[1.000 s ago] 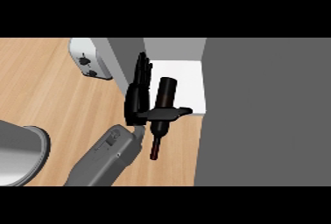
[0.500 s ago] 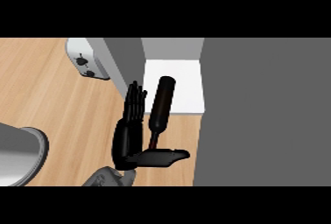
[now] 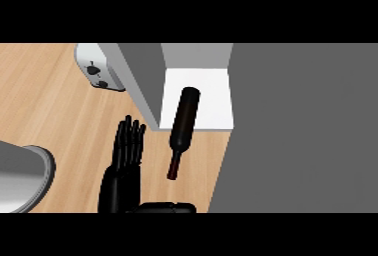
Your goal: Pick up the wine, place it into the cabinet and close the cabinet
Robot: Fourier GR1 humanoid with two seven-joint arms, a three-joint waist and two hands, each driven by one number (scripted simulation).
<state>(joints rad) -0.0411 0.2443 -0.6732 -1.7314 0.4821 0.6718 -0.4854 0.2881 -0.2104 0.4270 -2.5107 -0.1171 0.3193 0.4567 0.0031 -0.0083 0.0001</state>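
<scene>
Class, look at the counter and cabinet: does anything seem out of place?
The wine bottle lies on its side, half inside the cabinet: base on the white shelf, neck sticking out over the counter. The open left hand beside it does not touch it.

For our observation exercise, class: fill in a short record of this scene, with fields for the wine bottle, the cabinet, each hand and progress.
cabinet: open, white floor showing
wine bottle: lying flat, base on the cabinet floor, neck jutting over the wooden counter
left hand: open, fingers straight, left of the bottle, not touching
right hand: not in view
progress: bottle partly in, cabinet not closed
</scene>
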